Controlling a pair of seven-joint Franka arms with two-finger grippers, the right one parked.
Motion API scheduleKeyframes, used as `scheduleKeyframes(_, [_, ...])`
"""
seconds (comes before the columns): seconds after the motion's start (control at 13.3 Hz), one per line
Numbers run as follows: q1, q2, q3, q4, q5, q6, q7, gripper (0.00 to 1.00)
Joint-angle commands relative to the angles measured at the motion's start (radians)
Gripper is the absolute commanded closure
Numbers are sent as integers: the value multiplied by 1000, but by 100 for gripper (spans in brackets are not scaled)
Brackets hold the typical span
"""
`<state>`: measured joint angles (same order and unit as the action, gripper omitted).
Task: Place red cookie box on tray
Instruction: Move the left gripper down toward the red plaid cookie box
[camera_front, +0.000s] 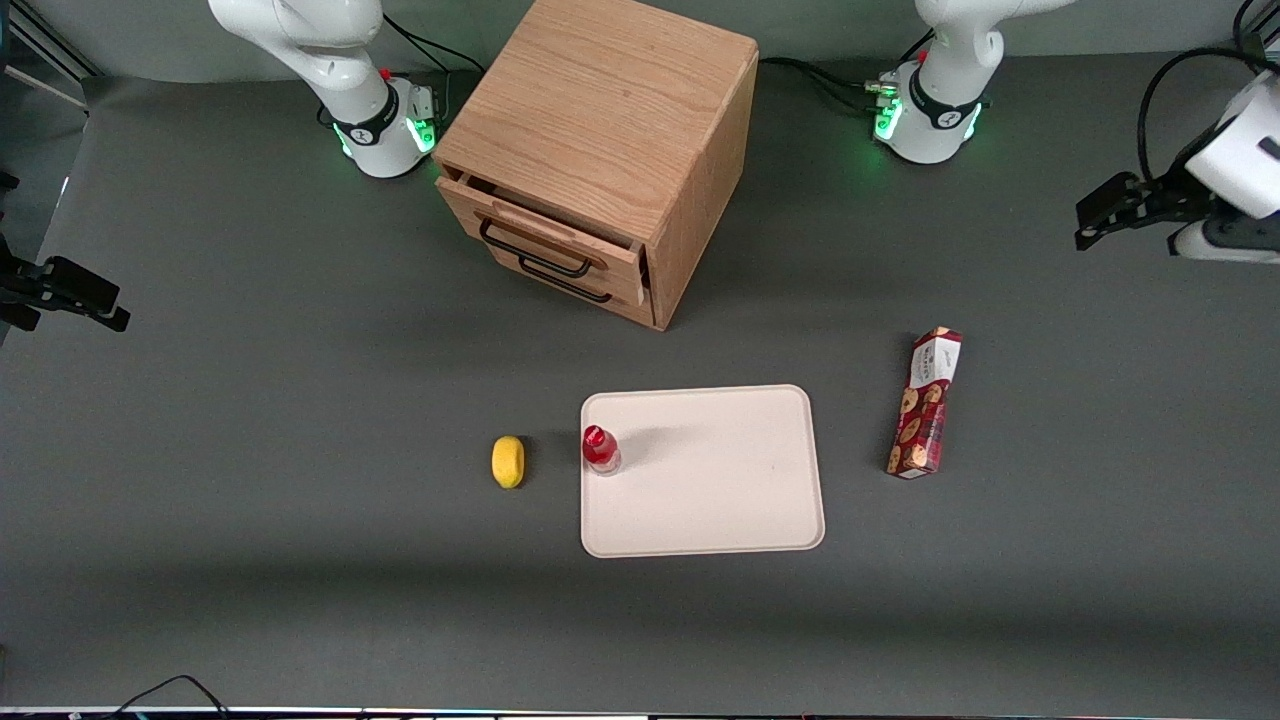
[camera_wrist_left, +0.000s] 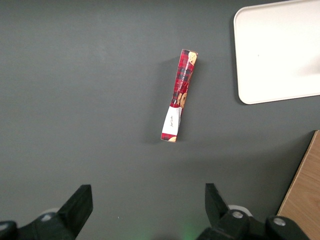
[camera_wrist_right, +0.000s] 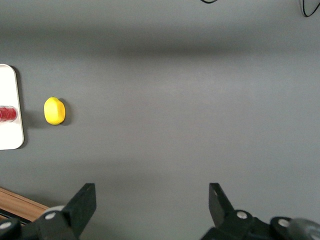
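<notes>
The red cookie box (camera_front: 925, 415) lies flat on the dark grey table beside the tray (camera_front: 720, 480), toward the working arm's end, with its white label end farther from the front camera. In the left wrist view the box (camera_wrist_left: 180, 95) lies apart from the tray (camera_wrist_left: 280, 50). My gripper (camera_front: 1085, 225) hangs above the table, farther from the front camera than the box and toward the working arm's end. The gripper (camera_wrist_left: 148, 192) is open, with only bare table between its fingers.
A small red-capped bottle (camera_front: 600, 450) stands on the tray at its edge toward the parked arm. A yellow lemon (camera_front: 508, 461) lies beside it on the table. A wooden drawer cabinet (camera_front: 600, 130), top drawer slightly open, stands farther from the front camera.
</notes>
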<state>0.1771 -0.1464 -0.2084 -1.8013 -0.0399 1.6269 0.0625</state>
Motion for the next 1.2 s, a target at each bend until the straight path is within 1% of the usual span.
scheduleKeyframes(0.0, [-14, 59, -6, -36, -3, 82, 17, 0])
scheduleKeyframes(0.22, [-51, 166, -6, -41, 9, 178, 16, 0])
scheduleKeyframes(0.3, [-57, 198, -6, -41, 35, 212, 14, 0])
scheduleKeyframes(0.38, [-82, 256, -6, -41, 69, 258, 10, 0])
scheduleKeyframes(0.53, [-91, 316, -6, -52, 75, 319, 3, 0])
scheduleKeyframes(0.82, [-119, 373, -6, -165, 75, 522, 2, 0])
scheduleKeyframes(0.9, [-122, 393, -6, -171, 81, 549, 8, 0])
scheduleKeyframes(1.05, [-136, 442, -5, -173, 142, 596, 11, 0])
scheduleKeyframes(1.12, [-137, 462, -5, -181, 150, 623, 11, 0])
